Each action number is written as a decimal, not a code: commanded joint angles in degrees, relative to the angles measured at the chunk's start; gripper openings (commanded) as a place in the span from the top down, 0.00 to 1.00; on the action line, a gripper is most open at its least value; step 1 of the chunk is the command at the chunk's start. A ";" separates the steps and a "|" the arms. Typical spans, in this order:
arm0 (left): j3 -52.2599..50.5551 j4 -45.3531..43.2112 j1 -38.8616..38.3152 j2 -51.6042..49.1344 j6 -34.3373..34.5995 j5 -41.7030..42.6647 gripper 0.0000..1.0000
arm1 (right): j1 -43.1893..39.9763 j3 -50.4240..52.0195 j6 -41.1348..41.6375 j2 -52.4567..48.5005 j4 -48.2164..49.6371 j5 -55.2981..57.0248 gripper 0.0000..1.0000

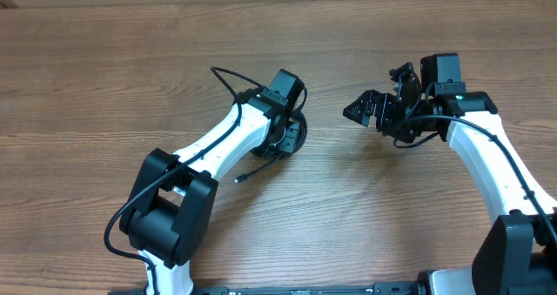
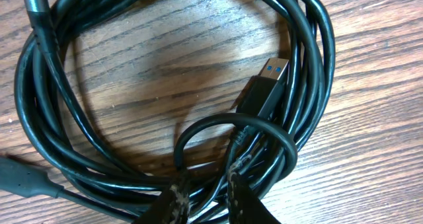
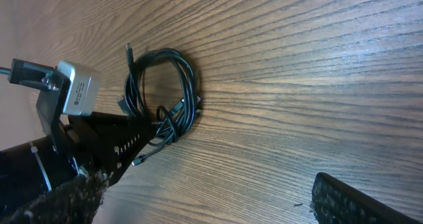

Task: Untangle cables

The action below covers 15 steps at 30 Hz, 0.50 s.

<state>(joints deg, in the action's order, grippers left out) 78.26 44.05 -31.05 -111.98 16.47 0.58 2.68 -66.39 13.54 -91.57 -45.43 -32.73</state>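
The cables (image 1: 294, 138) lie as one coiled black bundle on the wooden table, under my left gripper (image 1: 290, 131). A loose silver-tipped end (image 1: 239, 180) trails toward the front. In the left wrist view the coil (image 2: 322, 59) fills the frame, with a blue-tongued USB plug (image 2: 274, 71) inside it. My left gripper (image 2: 208, 184) is part open around a few strands at the coil's near edge. My right gripper (image 1: 361, 110) is open and empty, to the right of the coil and apart from it. The right wrist view shows the coil (image 3: 192, 92) beyond its wide-spread fingers (image 3: 208, 197).
The table (image 1: 104, 69) is bare wood all round the coil. The left arm's own thicker black cable (image 1: 222, 74) arches just behind its wrist. In the right wrist view the left arm's wrist camera (image 3: 76, 88) sits beside the coil.
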 commanded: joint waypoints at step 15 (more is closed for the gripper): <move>-0.17 -0.52 -0.22 -3.13 -1.55 -0.79 0.75 | 0.26 -1.18 -0.04 -0.07 0.35 0.20 0.00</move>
<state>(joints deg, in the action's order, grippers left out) 78.26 43.64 -31.05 -114.04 16.05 0.58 2.68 -66.39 13.52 -91.57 -45.43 -32.75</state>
